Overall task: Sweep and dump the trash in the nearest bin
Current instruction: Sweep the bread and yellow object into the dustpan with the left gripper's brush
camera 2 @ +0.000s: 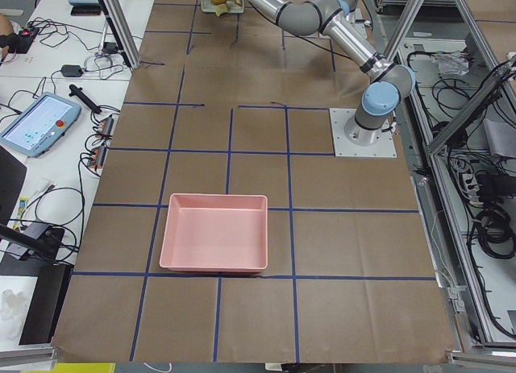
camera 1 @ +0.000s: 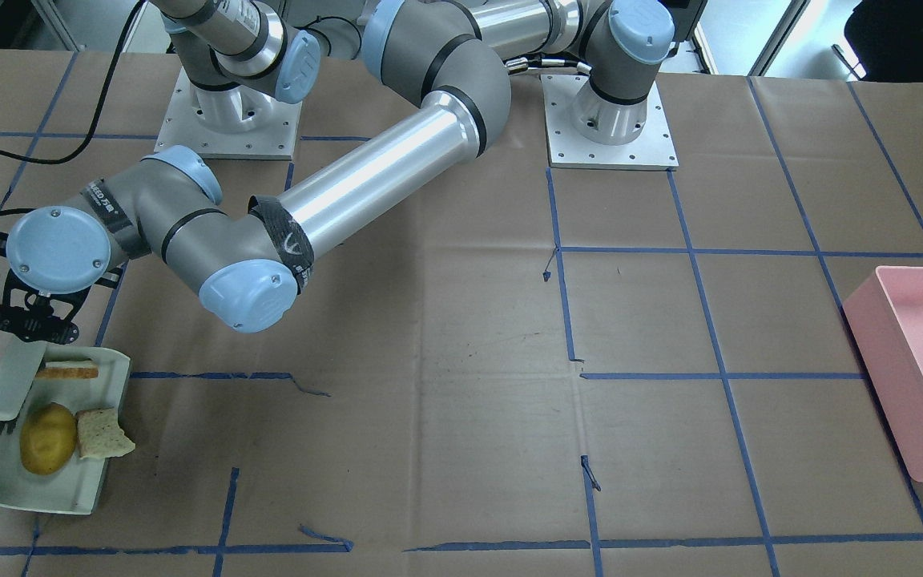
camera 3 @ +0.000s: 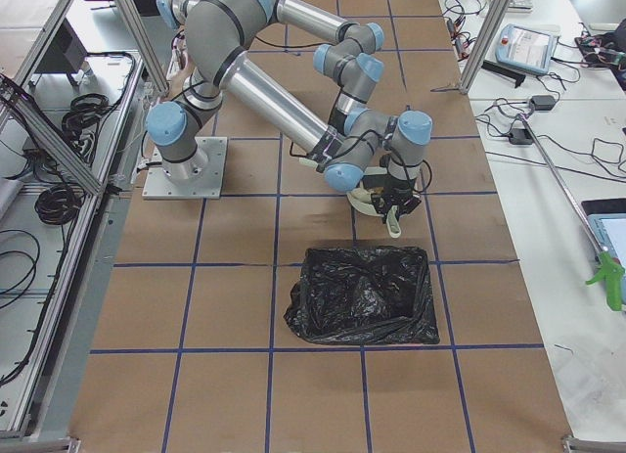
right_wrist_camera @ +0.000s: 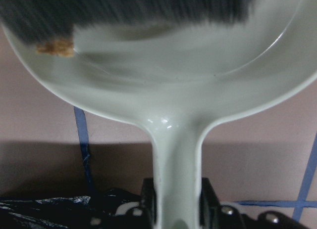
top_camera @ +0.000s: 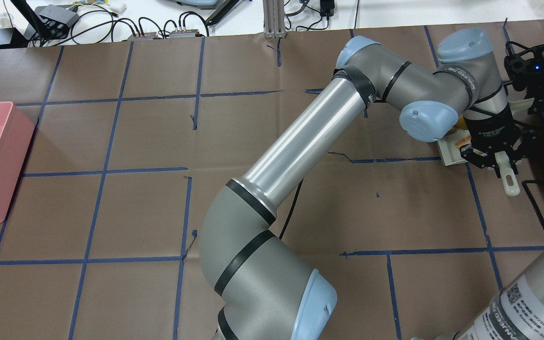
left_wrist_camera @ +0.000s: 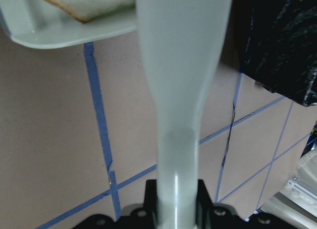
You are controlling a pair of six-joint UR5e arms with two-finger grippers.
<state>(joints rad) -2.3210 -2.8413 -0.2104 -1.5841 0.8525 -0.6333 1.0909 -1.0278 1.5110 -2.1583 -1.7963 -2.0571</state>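
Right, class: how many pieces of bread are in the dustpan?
2. One bread piece lies beside the brush, near the dustpan's wall toward the robot; the second bread piece sits at its open edge, beside the potato. The brush may hide smaller scraps.

Left gripper and right gripper clamped, left arm outstretched.

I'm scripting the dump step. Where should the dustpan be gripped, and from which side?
Grip the dustpan by its handle, coming from the rear, opposite the open lip. The handle is a slim straight stem, easy to pinch, and it leaves the pan with the potato and bread free to tip. The right gripper is shut on it there.
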